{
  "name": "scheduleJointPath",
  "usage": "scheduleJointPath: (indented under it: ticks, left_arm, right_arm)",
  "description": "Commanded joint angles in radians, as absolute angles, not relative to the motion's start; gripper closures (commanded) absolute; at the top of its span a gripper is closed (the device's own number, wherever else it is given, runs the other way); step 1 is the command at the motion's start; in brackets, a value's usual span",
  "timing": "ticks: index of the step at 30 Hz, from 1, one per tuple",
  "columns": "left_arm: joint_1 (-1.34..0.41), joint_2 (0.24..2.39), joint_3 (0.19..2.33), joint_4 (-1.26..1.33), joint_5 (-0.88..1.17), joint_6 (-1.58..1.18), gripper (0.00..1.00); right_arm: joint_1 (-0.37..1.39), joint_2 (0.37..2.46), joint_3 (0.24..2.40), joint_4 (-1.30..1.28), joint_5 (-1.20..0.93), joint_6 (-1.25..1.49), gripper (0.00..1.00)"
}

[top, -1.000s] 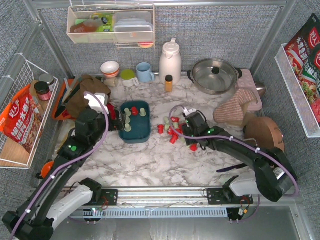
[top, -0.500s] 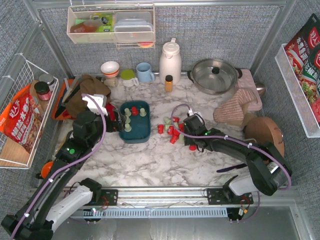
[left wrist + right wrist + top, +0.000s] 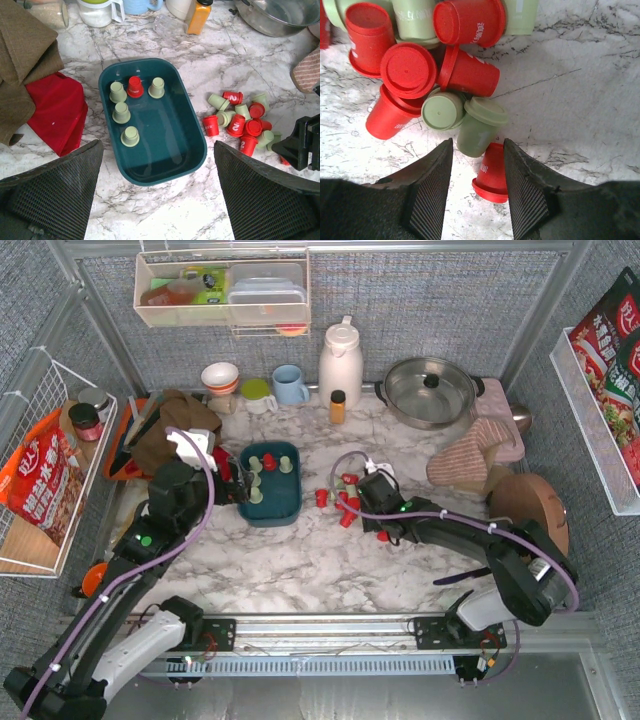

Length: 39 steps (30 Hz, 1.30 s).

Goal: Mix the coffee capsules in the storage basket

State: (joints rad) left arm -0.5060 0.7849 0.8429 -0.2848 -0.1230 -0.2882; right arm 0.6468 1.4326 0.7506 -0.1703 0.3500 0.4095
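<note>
**Right gripper lines up a capsule**

Top view: a dark teal oblong plastic storage basket (image 3: 278, 498) sits on the marbled desk (image 3: 300, 570). Red and pale green cup-shaped coffee capsules (image 3: 340, 502) lie heaped to its right, at the right gripper (image 3: 366, 508).

Left wrist: the left gripper (image 3: 157, 150) hovers wide apart above the basket, five capsules inside.

Right wrist: jaws apart straddle a fallen red capsule (image 3: 491, 172), seemingly to pick it.

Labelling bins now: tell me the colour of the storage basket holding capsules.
Dark teal; the storage basket shows best in the left wrist view.
</note>
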Motion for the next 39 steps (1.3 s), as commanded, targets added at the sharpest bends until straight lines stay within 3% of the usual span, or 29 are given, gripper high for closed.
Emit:
scheduleJointPath:
  ticks: [1, 19, 24, 29, 34, 39]
  left_arm:
    - [-0.504, 0.785, 0.840, -0.243, -0.114, -0.290, 0.01]
    - [-0.503, 0.785, 0.835, -0.228, -0.110, -0.295, 0.01]
    - [-0.503, 0.763, 0.788, -0.157, -0.118, -0.326, 0.01]
    - [-0.503, 0.650, 0.688, -0.064, -0.223, -0.431, 0.01]
    - [-0.503, 0.655, 0.641, 0.041, -0.041, -0.436, 0.03]
    - [-0.505, 0.863, 0.691, 0.100, 0.190, -0.516, 0.16]
  right_arm:
    - [0.643, 1.466, 0.772, -0.164, 0.362, 0.429, 0.51]
    - [0.604, 1.545, 0.744, -0.081, 0.301, 0.410, 0.61]
    - [0.604, 1.469, 0.719, -0.056, 0.298, 0.351, 0.72]
    - [0.605, 1.313, 0.669, -0.006, 0.249, 0.251, 0.77]
    - [0.615, 1.146, 0.566, 0.207, 0.082, 0.084, 0.77]
    - [0.637, 1.062, 0.481, 0.478, -0.122, -0.115, 0.77]
